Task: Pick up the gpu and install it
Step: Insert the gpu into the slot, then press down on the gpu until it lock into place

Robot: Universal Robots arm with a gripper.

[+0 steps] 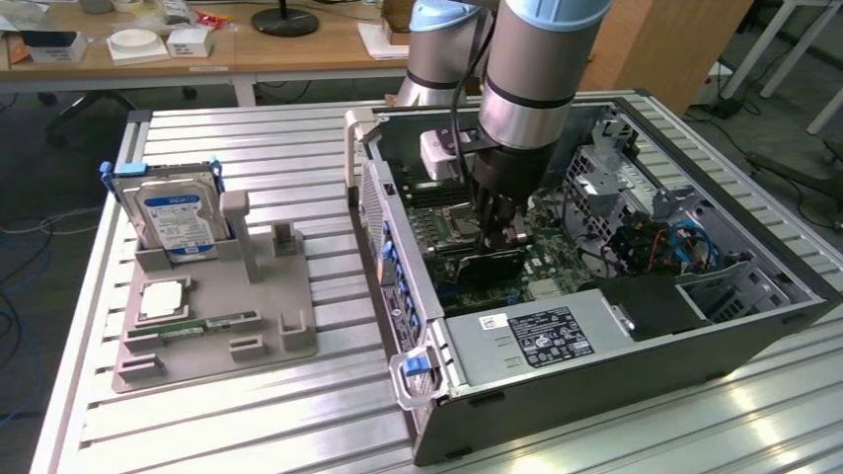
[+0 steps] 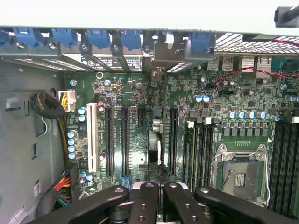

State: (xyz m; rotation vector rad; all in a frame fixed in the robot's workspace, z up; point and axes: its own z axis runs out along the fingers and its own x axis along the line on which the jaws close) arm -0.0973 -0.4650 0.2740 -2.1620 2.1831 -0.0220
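A: Left side first?
B: Exterior view's left: grey holder (image 1: 264,326) on the slatted table (image 1: 264,434); drive (image 1: 178,212) upright in it; RAM stick (image 1: 197,324) standing on its long edge toward the near side; a square chip (image 1: 161,298) just above the stick.

A: Middle?
B: Open case (image 1: 593,375) lying on its side, board facing up; the arm comes down into it; gripper (image 1: 504,237) low over the board.

A: Gpu?
B: Inside the case, right under the gripper; gpu (image 1: 477,267) stands on edge on the board, black shroud showing; can't tell if it's fully seated.

A: Axis?
B: In the wrist view the gpu (image 2: 155,140) is edge-on, between the long slots and parallel to them; its long axis runs from the gripper (image 2: 159,200) straight to the rear wall; the silver bracket (image 2: 161,52) end points at that wall, among the blue clips (image 2: 98,37).

A: Fingers?
B: Fingers (image 2: 144,203) drawn close, still closing on the gpu's top edge.

A: Right side?
B: Empty CPU socket (image 2: 240,175) beside the slots.
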